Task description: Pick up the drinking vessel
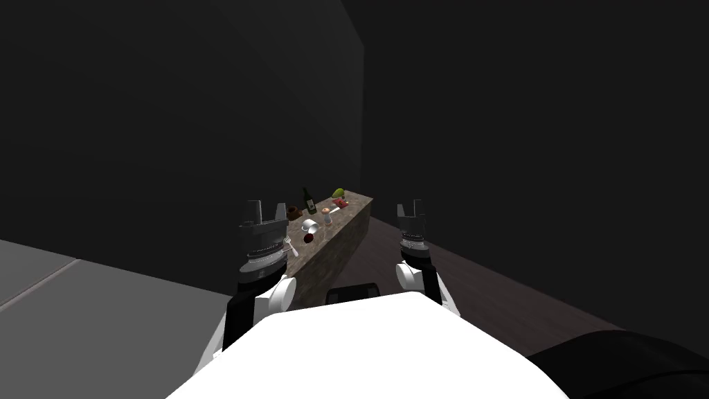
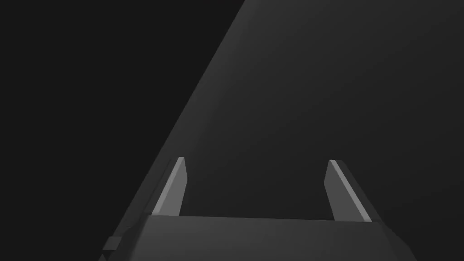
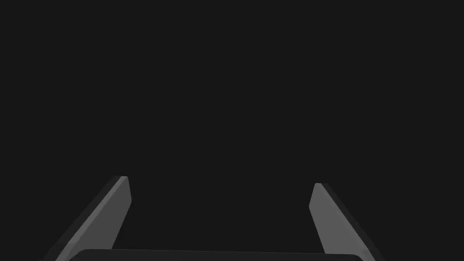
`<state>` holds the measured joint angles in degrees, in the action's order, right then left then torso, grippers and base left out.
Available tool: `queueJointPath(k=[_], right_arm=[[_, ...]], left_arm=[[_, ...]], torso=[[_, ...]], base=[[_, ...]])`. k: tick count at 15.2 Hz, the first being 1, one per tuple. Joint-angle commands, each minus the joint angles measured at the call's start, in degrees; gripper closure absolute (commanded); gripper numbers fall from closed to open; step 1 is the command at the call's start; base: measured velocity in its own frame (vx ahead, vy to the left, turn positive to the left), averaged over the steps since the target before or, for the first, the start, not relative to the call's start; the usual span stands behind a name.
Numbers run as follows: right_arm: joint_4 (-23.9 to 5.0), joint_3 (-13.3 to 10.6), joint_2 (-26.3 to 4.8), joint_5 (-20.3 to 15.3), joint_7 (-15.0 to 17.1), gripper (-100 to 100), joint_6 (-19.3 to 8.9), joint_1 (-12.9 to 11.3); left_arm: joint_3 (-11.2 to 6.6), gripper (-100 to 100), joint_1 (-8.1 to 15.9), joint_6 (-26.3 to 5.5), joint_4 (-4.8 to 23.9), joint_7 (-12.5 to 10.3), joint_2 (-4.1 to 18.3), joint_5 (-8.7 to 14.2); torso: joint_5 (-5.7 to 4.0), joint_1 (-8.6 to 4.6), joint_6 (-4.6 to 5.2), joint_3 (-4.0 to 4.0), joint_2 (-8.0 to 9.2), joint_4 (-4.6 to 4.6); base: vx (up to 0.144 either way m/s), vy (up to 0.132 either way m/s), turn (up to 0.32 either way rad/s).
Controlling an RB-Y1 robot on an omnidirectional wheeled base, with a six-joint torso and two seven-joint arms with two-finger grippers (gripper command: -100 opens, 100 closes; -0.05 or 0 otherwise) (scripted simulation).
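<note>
Head view: a white cup is seen on the stone-patterned table, between a dark bottle and a dark red fruit. The left tool and right tool are held raised, apart from the cup. Wrist views: both tools' fingers are shown spread, gripping nothing, with dark flat surfaces faced.

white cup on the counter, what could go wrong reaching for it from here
Crowding: the white cup sits close to a dark red apple and a fork, so the open left hand could knock them. Overshoot: the wine bottle stands just behind it and could tip.
</note>
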<state>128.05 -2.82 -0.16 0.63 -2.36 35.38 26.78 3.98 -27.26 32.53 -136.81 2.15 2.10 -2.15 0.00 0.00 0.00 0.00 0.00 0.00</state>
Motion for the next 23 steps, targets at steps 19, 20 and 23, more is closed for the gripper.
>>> queueJointPath(k=[19,20,23], right_arm=[[0.0,0.0,0.0,0.0,0.0,0,0.0,0.0],[0.0,0.0,0.0,0.0,0.0,0,0.0,0.0],[0.0,0.0,0.0,0.0,0.0,0,0.0,0.0]], left_arm=[[-7.87,-100,3.7,-6.4,18.9,-4.8,8.1,9.1],[-8.57,-100,4.1,-7.0,20.3,-5.2,8.1,9.9],[-10.01,-100,4.8,-8.1,23.8,-6.1,7.9,11.5]], torso=[[-0.11,-0.51,0.0,-0.23,-0.39,-0.09],[-0.1,-0.46,-0.01,-0.24,-0.42,-0.09],[-0.09,-0.41,0.0,-0.25,-0.43,-0.1]], base=[[0.065,-0.092,0.089],[0.095,-0.117,0.131],[0.084,-0.106,0.096]])
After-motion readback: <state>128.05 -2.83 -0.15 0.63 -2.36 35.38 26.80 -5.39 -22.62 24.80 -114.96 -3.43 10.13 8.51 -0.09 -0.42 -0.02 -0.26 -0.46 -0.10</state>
